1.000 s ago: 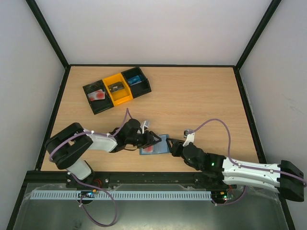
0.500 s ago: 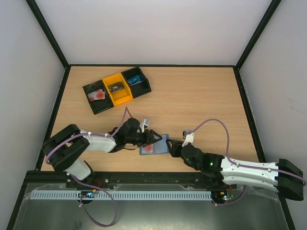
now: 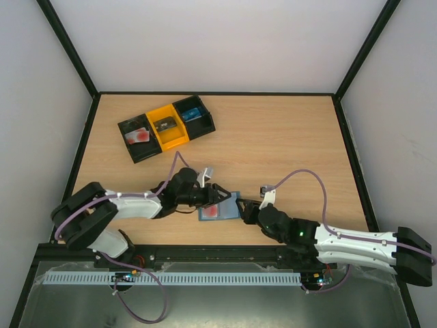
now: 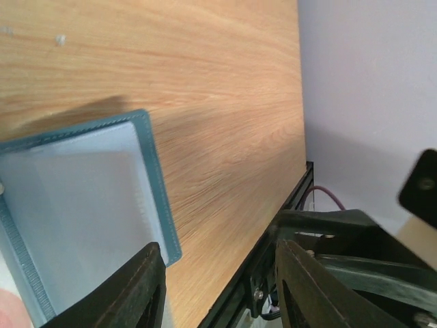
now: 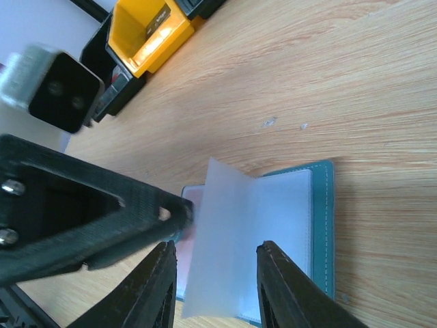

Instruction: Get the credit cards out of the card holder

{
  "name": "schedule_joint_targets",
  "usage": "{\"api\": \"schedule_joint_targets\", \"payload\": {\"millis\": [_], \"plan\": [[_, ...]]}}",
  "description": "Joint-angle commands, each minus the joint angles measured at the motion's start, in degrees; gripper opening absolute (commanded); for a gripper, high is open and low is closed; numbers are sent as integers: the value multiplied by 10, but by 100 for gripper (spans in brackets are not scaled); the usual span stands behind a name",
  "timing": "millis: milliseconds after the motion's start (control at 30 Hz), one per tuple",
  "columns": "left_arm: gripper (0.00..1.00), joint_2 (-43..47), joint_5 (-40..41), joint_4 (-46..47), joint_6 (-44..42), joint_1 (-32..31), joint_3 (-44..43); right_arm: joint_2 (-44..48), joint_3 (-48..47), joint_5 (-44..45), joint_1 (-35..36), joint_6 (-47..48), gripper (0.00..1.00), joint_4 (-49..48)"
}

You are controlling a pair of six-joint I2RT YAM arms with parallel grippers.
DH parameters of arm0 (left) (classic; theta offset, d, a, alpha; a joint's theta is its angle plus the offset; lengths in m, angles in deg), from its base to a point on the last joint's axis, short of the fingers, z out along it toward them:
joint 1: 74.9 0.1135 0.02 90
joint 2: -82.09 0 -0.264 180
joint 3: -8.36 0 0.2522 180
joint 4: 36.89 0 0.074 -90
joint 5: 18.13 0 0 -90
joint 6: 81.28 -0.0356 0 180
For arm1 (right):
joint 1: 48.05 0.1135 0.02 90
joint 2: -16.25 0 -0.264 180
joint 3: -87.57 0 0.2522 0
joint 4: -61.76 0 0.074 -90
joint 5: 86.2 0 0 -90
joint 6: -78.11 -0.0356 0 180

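Fingers of the left gripper point(image 4: 218, 251) stood apart in its wrist view, with bare wood showing between them; one corner of the card holder point(image 4: 82, 205) ran under the finger at the lower left of that frame, and I saw nothing pinched. The right gripper point(image 5: 217, 247) also had its fingers spread, and a clear pocket leaf point(image 5: 218, 232) rose off the holder and nearly filled the gap between them. I could not tell whether they pressed on it.

From the overhead camera the holder lay open and flat on the table point(image 3: 287, 137), low in the frame and a little left of centre, with both grippers meeting at it from either side. A red card point(image 3: 213, 212) showed in its left panel. The black-and-orange tray point(image 3: 183, 137) sat well apart, in the upper left of that frame.
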Motion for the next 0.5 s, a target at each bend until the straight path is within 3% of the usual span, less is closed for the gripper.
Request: {"api": "schedule_joint_targets", "payload": {"millis": [0,133,467], "plan": [[45,55,24,-38,-27,17,9,-15,-16,-2,-2,5,33,-7],[43,66,31,-36,-25,25,25,-36,-33,-11,-2,13,33,-14],[47,-28,7,33,-7,7,11,-32,-35,-13,-2,12,34,-7]]}}
